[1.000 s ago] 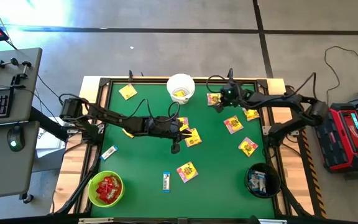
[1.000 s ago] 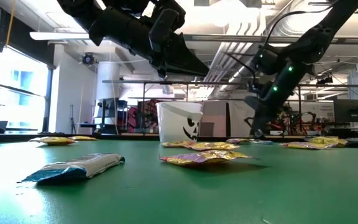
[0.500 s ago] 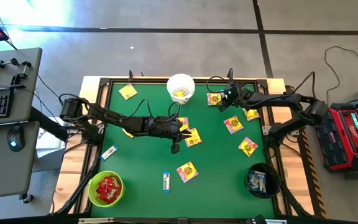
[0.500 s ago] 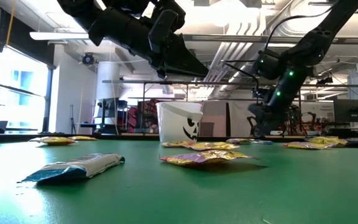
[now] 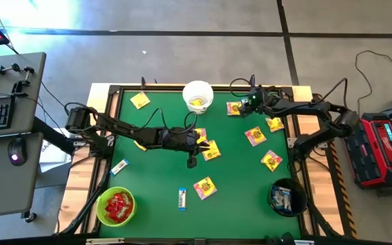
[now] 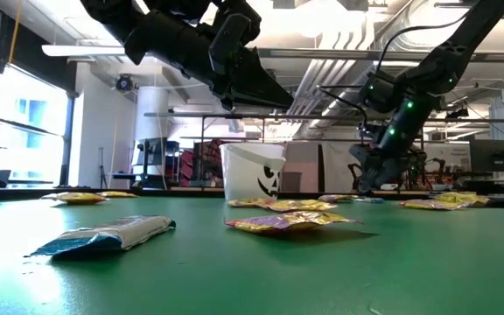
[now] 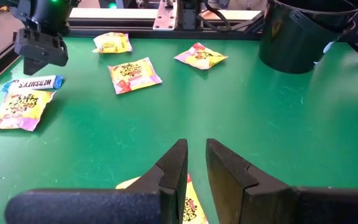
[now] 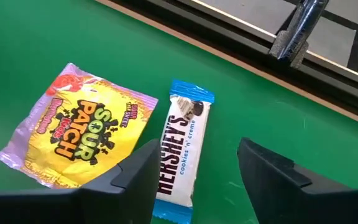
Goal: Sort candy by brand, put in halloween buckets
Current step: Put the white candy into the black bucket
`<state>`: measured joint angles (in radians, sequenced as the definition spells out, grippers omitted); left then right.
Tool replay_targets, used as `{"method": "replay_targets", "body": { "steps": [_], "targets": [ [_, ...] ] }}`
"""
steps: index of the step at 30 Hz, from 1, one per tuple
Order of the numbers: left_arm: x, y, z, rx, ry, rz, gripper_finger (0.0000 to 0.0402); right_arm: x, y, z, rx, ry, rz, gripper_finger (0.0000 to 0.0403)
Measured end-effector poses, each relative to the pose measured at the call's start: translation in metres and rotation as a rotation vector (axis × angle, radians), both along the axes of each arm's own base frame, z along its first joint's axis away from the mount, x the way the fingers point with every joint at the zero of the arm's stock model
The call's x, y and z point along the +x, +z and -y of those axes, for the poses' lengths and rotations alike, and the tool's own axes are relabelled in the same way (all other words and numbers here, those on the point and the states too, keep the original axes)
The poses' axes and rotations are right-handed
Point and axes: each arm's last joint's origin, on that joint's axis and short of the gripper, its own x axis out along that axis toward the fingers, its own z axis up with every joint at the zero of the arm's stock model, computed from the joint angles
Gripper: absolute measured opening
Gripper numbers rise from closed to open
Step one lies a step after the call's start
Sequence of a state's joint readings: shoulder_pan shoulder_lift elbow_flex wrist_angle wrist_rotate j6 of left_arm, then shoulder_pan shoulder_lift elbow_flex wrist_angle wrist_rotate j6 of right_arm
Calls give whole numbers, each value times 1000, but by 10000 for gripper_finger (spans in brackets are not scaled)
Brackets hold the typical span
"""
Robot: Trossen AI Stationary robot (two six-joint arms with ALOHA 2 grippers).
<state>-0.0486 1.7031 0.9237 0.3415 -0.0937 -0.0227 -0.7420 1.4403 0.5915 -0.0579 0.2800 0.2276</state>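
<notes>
My right gripper (image 8: 197, 148) stands open near the table's far edge, pointing down at a white-and-blue candy bar (image 8: 182, 155). One finger is on each side of the bar, and neither touches it. A yellow candy packet (image 8: 79, 127) lies flat beside the bar. The left wrist view shows the same right gripper (image 7: 39, 53) above the bar (image 7: 33, 82). My left gripper (image 7: 191, 163) hangs over mid-table with only a narrow gap between its fingers and nothing in it. A yellow packet (image 7: 188, 202) lies below it. The white bucket (image 5: 198, 95) stands at the far middle, the lime green bucket (image 5: 116, 206) near left, the black bucket (image 5: 288, 197) near right.
More yellow packets lie loose on the green mat (image 5: 255, 136) (image 5: 271, 160) (image 5: 205, 187) (image 5: 139, 101), along with two white-and-blue bars (image 5: 182, 198) (image 5: 120, 166). Red packets fill the green bucket. The table's raised frame (image 5: 298, 102) runs close behind my right gripper.
My right gripper has moved a little toward the table's far right, has sunk slightly and has opened its fingers. It now stands over the white-and-blue bar. The candy has not moved.
</notes>
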Motion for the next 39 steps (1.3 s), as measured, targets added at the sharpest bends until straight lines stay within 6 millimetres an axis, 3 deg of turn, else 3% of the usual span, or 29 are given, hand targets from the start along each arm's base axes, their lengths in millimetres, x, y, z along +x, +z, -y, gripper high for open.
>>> {"method": "replay_targets", "body": {
  "steps": [5,15,23,35,39],
  "targets": [
    [0,0,0,0,0,0,48,1,-2,1,7,-5,6,203],
    [0,-1,0,0,-1,-6,48,8,-29,7,59,-23,-10,202],
    [0,0,0,21,-10,-3,49,9,-31,7,70,26,-23,184],
    [0,-1,1,-16,5,-6,49,10,-33,4,109,62,-22,89],
    [0,-1,1,-16,5,-7,48,10,-33,1,127,74,-41,79]
  ]
}}
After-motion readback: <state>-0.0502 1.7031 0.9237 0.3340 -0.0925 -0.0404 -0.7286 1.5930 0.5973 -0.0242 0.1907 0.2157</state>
